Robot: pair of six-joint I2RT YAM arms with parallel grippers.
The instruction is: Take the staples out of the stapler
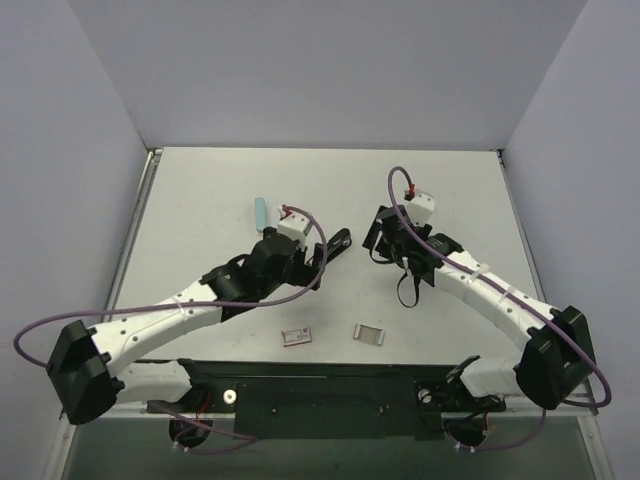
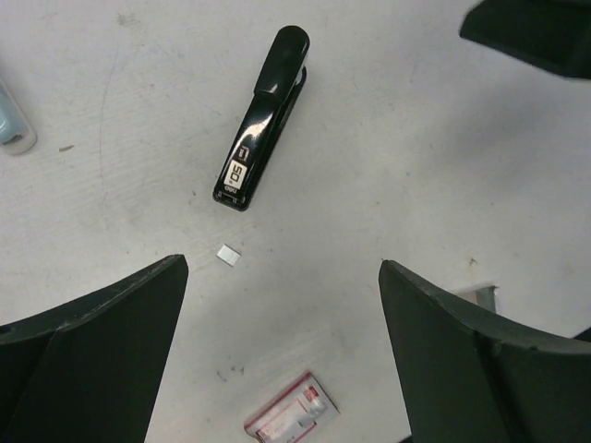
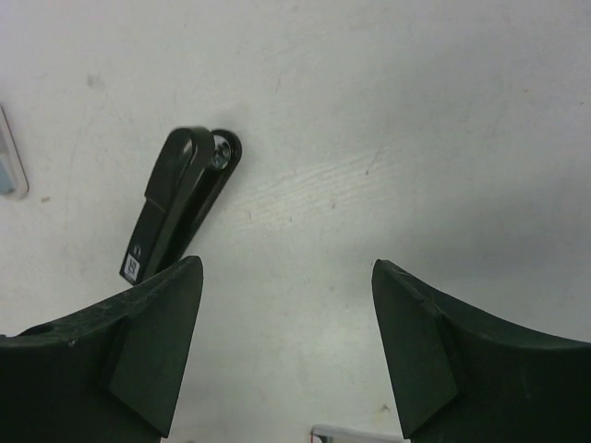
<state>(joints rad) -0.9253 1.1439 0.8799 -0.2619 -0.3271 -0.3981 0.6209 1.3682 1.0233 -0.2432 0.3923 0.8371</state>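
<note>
You see L gripper [image 2: 282,268] and R gripper [image 3: 286,268] both open, empty; stapler [image 2: 263,120] lies ungripped on table [image 1: 200,190] btwn them.

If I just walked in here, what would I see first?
Probably the shiny black stapler, lying closed on the white table between the two arms. The left gripper and right gripper both hang open over the table, holding nothing. A small silver piece, maybe staples, lies just off the stapler's end.
</note>
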